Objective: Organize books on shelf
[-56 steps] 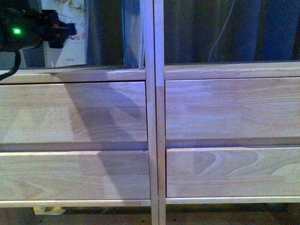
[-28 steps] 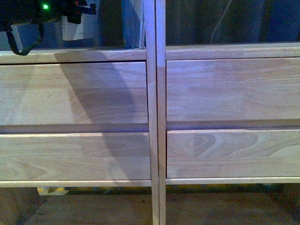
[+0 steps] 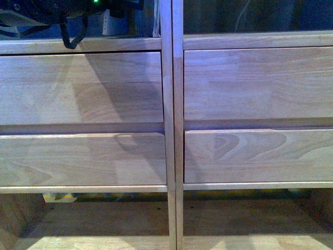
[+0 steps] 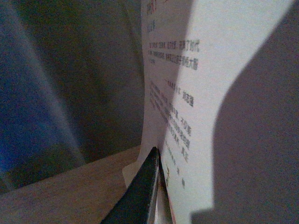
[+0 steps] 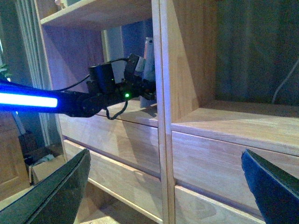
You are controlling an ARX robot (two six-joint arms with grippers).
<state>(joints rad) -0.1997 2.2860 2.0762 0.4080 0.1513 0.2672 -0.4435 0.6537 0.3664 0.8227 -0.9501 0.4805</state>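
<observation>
**Left gripper** (image 4: pixel 161 156): clenched on the paperback (image 4: pixel 210 70). One dark, tapered finger (image 4: pixel 142 196) presses flat against the cover; its partner is hidden behind the sheet.

**Paperback:** thin, pale and matte, its cover bowed in a soft curve. It stands upright just above the shelf board (image 4: pixel 70 191) in the open compartment of the left column. Rows of small dark print, in blocks and short lines, run across it, but they are too blurred to read. A faint red line shows at the edge nearest the finger.

**Left arm** (image 5: pixel 93 100): black and jointed, with a green lamp (image 5: pixel 126 95) and a looped cable (image 3: pixel 73 36). It reaches into that compartment.

**Standing books** (image 3: pixel 150 21): these rest against the central upright (image 3: pixel 171 130) in the same compartment. Their colours are unclear in the bluish light.

**Shelf** (image 3: pixel 260 39): light wood with visible grain and finger-jointed planks. It has two columns and four plain, handleless drawer fronts (image 3: pixel 78 88). There is no back panel, and grey-blue curtain folds (image 4: pixel 70 70) show through.

**Right gripper** (image 5: pixel 164 154): released, with its two dark wedge-shaped fingers spread wide. It is held well clear of the shelf, facing the upright.

**Light strip** (image 5: pixel 28 100): a bright blue strip glows along the left arm.

**Bottom shelf** (image 3: pixel 104 224): wooden boards run beneath the drawers.
</observation>
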